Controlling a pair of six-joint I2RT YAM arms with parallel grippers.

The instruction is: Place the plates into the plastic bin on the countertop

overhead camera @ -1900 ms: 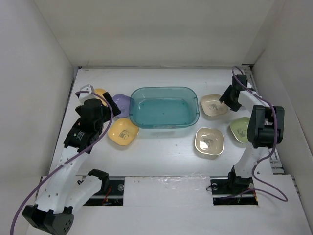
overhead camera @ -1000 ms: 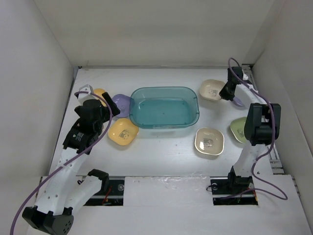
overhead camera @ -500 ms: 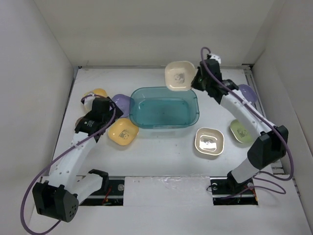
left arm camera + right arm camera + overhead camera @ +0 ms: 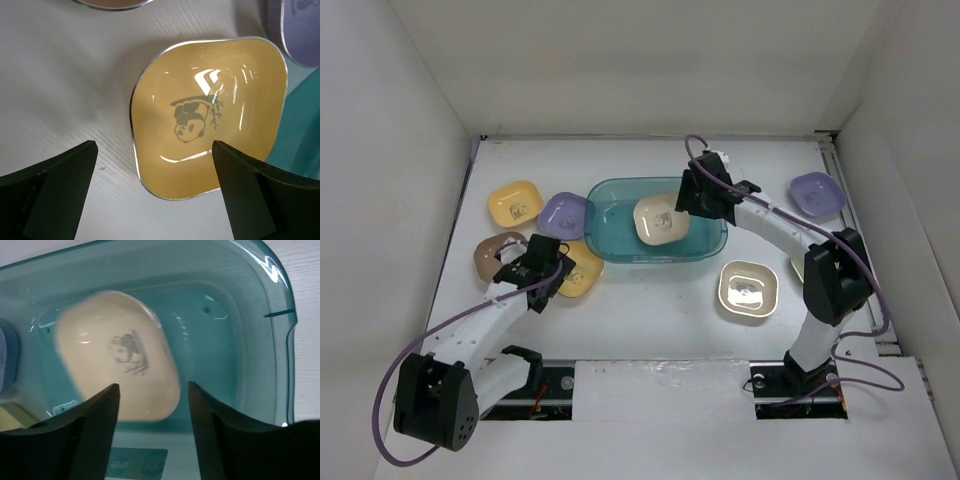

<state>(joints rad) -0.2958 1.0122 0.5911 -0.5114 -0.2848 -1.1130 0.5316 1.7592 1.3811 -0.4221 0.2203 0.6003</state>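
Mid-frame, the right jaws hang spread over the plastic bin (image 4: 620, 232), a blurred beige plate (image 4: 658, 221) within its rim. Lower left, the left jaws gape above a yellow plate (image 4: 200, 120).

Readable text: none in any view; no words, numbers or brand names can be made out.
Yellow plate (image 4: 207, 117): a dark panda-with-bamboo drawing at its centre, with no lettering.
Beige plate (image 4: 117, 370): a blurred dark panda print at its centre, no letters legible.
Plastic bin (image 4: 250, 355): a darker teal patch on its side, at 6 o'clock in the right wrist view, with marks too faint to read.
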